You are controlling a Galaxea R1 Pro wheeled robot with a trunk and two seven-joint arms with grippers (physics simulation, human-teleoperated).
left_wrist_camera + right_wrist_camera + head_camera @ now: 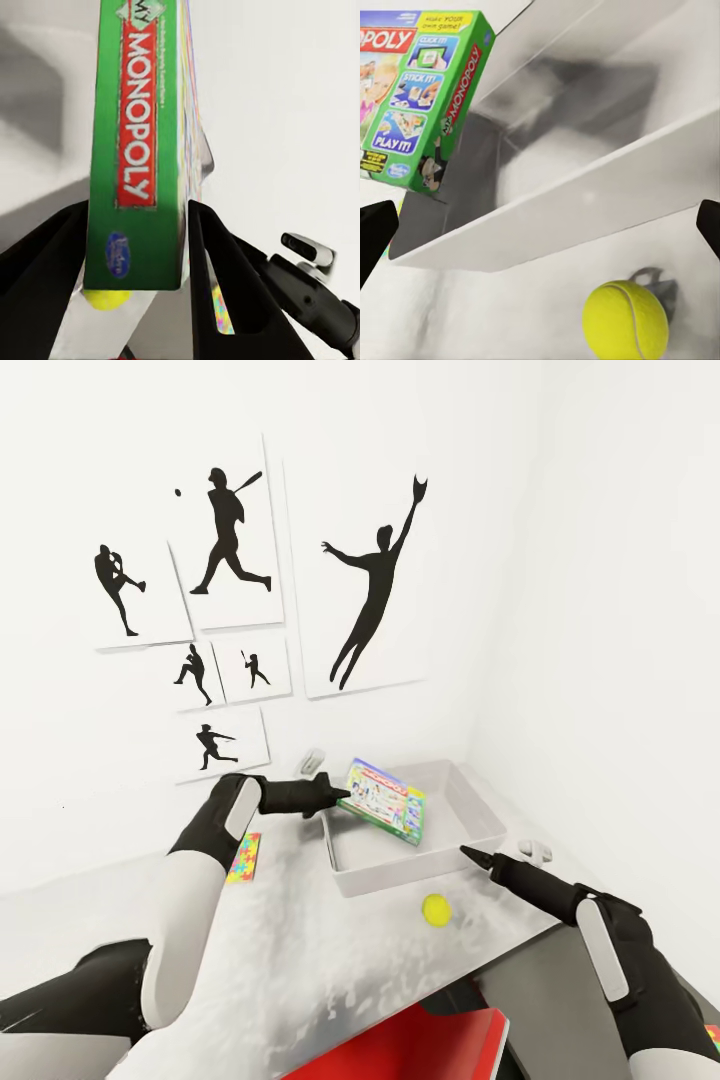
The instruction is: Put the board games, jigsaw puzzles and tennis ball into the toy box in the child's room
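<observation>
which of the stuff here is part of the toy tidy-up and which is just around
Part of the job:
Monopoly board game, in the left gripper
toy box
tennis ball
jigsaw puzzle

Just around:
baseball silhouette pictures
red object below the table edge

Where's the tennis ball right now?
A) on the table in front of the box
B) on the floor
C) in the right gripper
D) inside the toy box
A: the tennis ball sits on the table just outside the toy box; the right gripper is open beside it.
</observation>
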